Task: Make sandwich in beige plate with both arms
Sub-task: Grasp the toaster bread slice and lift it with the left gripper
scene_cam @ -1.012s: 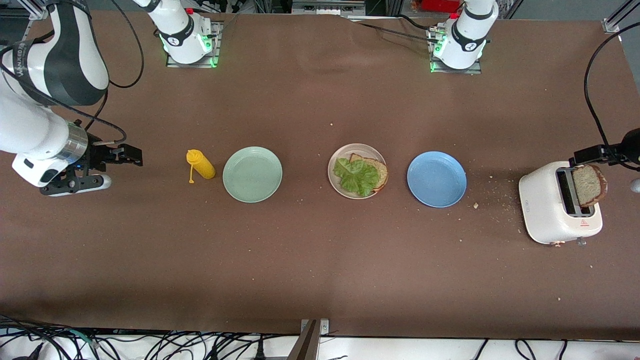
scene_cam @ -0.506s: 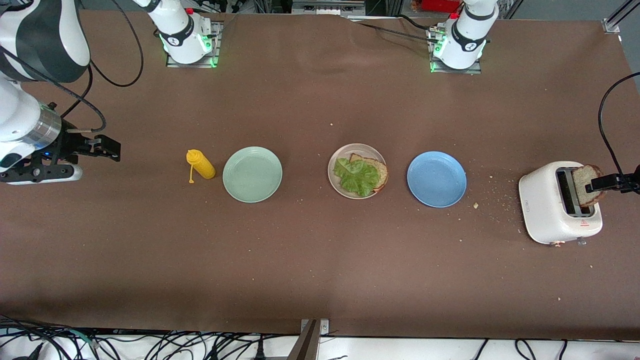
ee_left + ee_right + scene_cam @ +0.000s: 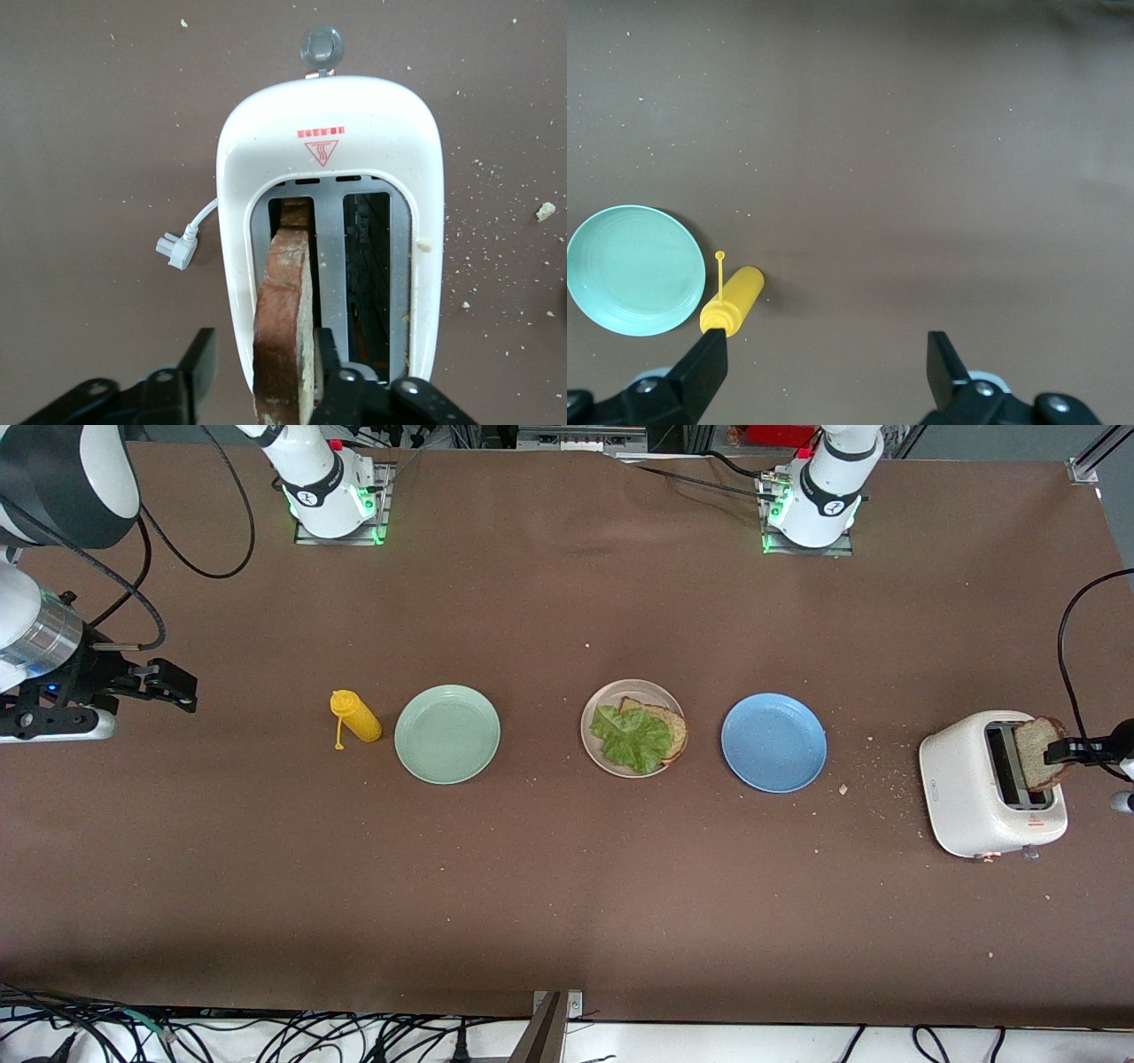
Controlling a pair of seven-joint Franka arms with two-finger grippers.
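The beige plate (image 3: 588, 740) sits mid-table and holds a bread slice (image 3: 675, 731) with a green lettuce leaf (image 3: 631, 738) on top. A second bread slice (image 3: 1036, 755) (image 3: 283, 328) stands upright in one slot of the white toaster (image 3: 966, 779) (image 3: 328, 115) at the left arm's end. My left gripper (image 3: 1063, 751) (image 3: 263, 345) straddles this slice. One finger rests against the crumb face and the other stands off the crust side with a gap, so it is open. My right gripper (image 3: 182, 688) (image 3: 826, 350) hangs open and empty over bare table at the right arm's end.
A yellow squeeze bottle (image 3: 357, 716) (image 3: 733, 301) lies beside a mint-green plate (image 3: 447, 734) (image 3: 633, 270). A blue plate (image 3: 773, 742) sits between the beige plate and the toaster. Crumbs are scattered near the toaster, whose white plug (image 3: 177, 248) lies beside it.
My left gripper has settled around the bread in the toaster and its fingers have narrowed. The right arm has drawn back toward its end of the table, away from the bottle.
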